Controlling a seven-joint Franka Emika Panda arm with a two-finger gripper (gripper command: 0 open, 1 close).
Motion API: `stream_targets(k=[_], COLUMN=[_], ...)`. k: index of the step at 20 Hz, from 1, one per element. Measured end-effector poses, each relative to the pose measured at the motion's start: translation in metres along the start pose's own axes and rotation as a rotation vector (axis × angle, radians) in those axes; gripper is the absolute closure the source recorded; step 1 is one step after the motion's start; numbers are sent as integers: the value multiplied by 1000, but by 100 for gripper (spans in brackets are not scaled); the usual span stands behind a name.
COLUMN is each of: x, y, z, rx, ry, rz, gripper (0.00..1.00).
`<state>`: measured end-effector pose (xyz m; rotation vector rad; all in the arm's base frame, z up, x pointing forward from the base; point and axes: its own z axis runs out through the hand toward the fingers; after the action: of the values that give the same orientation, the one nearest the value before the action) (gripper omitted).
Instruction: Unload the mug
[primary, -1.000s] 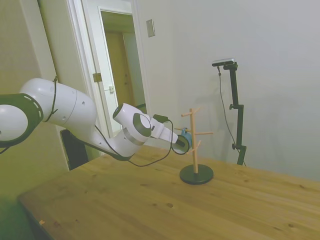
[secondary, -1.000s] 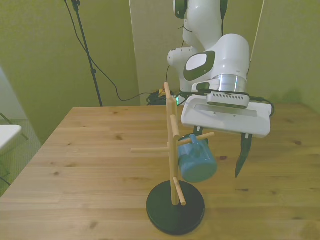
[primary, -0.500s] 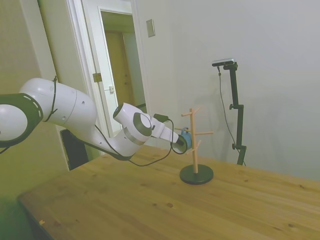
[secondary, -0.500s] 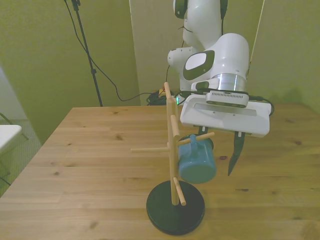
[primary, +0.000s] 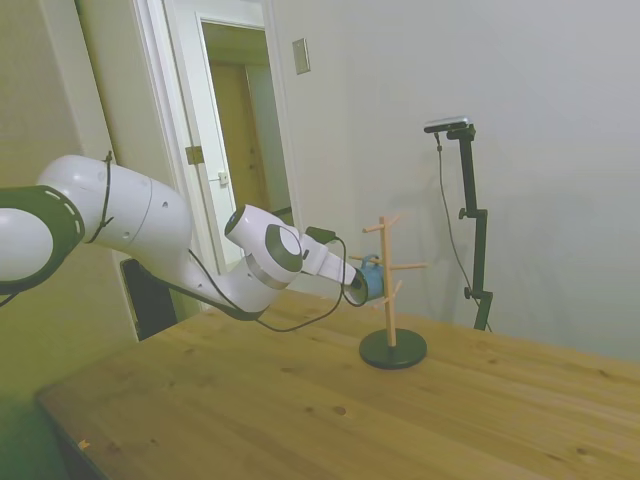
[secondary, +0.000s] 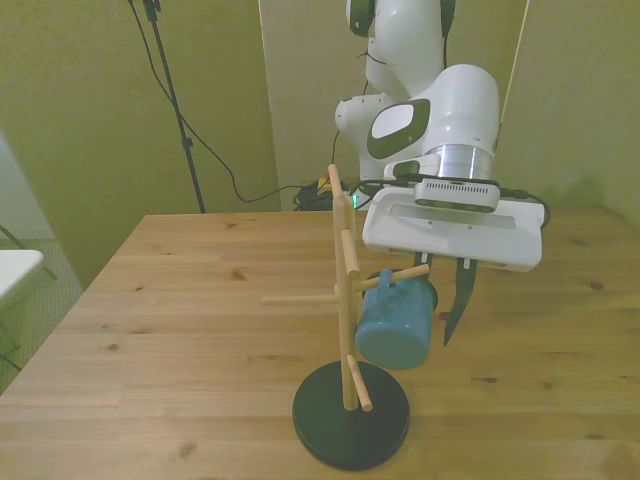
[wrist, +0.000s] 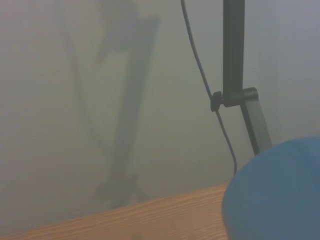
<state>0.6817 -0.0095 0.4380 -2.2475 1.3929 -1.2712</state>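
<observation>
One end effector (secondary: 428, 312) to report: its two dark fingers sit either side of the small light blue-teal enamel mug's wall, one inside its mouth, and I can see only the one on the front view's right, just beside the mug wall. I cannot tell whether they are clamped on it yet or a touch apart. The mug hangs by its loop handle on a side peg of the tall wooden peg stand (secondary: 345, 290), above the stand's round black base (secondary: 350, 412). I judge the step in hand to be securing the grasp. Next I would need a firm pinch, then to draw the handle along and off the upward-slanting peg without tipping the stand. Count: one mug, one stand, one wooden counter (secondary: 180, 340). Up close, the wrist camera gives only a blurred blue curve of the mug (wrist: 280, 195).
</observation>
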Motion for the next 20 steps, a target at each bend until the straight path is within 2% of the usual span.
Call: stream_targets(k=[20], x=[5], y=[-5], z=[-22], rx=[20], ry=[-1], rz=[11], gripper=[100])
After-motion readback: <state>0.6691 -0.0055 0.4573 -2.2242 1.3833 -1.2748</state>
